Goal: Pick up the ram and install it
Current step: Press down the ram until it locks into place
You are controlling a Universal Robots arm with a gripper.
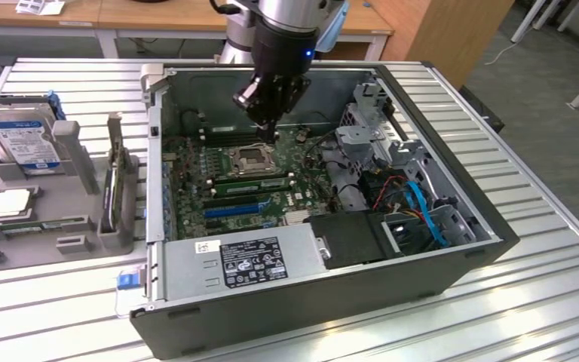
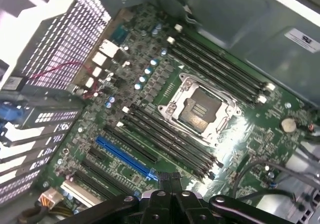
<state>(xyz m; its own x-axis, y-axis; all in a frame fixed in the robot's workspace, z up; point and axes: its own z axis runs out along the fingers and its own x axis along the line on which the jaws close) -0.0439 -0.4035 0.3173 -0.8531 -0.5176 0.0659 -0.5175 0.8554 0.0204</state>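
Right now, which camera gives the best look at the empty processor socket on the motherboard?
The wrist view: the processor socket sits large and unobstructed, its metal frame clear. In the exterior view the socket is small, just below the tool.

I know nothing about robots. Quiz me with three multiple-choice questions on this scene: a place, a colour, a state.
1. Where is the hard drive? A) inside the computer B) in the grey holder C) on the floor
2. The one coloured slot on the circuit board is: A) red B) blue C) yellow
3. The robot's fingers are: A) wide open B) shut C) gripping the hard drive

Answers: 1B, it stands in the holder at the exterior view's left; 2B, plainly blue; 3B, the tips sit together.
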